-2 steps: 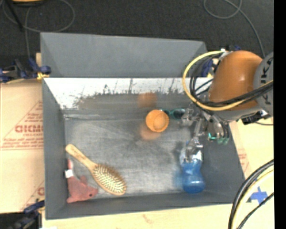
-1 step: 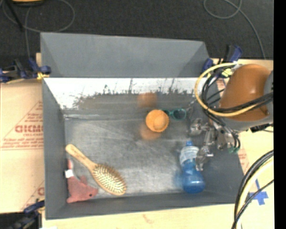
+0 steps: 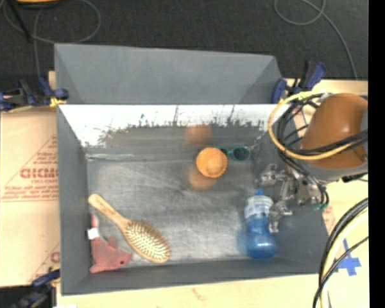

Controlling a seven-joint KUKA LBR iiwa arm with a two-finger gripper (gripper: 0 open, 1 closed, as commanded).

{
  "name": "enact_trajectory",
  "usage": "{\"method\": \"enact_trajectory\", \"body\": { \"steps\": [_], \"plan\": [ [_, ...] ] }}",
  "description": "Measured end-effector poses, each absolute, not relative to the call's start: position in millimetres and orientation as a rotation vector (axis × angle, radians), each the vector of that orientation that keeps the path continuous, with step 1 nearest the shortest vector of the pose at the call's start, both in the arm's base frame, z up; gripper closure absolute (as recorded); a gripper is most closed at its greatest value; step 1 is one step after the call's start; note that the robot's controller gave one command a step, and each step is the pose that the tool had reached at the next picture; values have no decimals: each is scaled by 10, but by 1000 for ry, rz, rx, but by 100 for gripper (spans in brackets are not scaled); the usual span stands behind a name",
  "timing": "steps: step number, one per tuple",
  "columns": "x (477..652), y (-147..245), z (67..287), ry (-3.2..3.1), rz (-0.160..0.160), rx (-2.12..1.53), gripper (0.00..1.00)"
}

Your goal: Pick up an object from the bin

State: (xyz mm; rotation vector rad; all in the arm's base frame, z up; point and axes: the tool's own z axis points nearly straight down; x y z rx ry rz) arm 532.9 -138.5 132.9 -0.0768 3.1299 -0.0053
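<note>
At far right, gripper (image 3: pixel 276 199) hangs over pale-capped blue bottle (image 3: pixel 260 237); grip unclear.

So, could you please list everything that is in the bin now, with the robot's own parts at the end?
bin: one, grey, middle of the view
ball: one, orange, near the back wall
small thing: one, teal, just right of the ball; kind unclear
bottle: one, blue, front right
hairbrush: one, wooden, front left
soft thing: one, pink-red with white tag, front left corner, next to the hairbrush
arm: one, orange cover and cables, right side
claw: one, metal, by the bottle's top end
</note>
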Motion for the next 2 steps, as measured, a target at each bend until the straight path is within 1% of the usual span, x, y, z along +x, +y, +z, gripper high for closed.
{"method": "enact_trajectory", "body": {
  "steps": [1,2],
  "plan": [
    [5004,-1611,982,3138,-5,-143,0],
    [5101,-1445,805,3129,-3,-274,0]
  ]
}}
